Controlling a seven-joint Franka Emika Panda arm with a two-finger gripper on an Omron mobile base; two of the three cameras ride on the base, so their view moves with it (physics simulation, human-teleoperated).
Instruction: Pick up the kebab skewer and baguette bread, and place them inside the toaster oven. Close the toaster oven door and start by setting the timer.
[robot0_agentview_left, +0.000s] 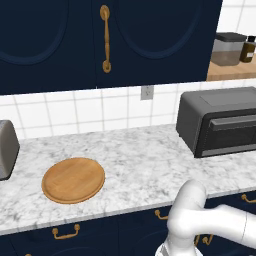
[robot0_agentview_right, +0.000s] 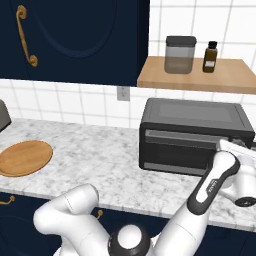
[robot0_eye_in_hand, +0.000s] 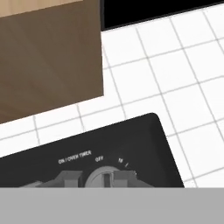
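Claw, open, sits at the oven's right front corner, lower right of the right base view, on the timer knob. To do this well, I judge: keep square on the knob, twist past "OFF" without slipping. Oven door is closed; its contents can't be made out. Board lies bare on the surface; jar on shelf.

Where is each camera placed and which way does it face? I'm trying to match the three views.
Left base view: behind the arm's left, facing the counter, round board and toaster oven; white arm at lower right.
Right base view: behind the arm's right, facing the toaster oven's closed door; arm reaching to its right end.
Hand view: on the hand, close to the timer knob.
Both base views share oven, board, counter.
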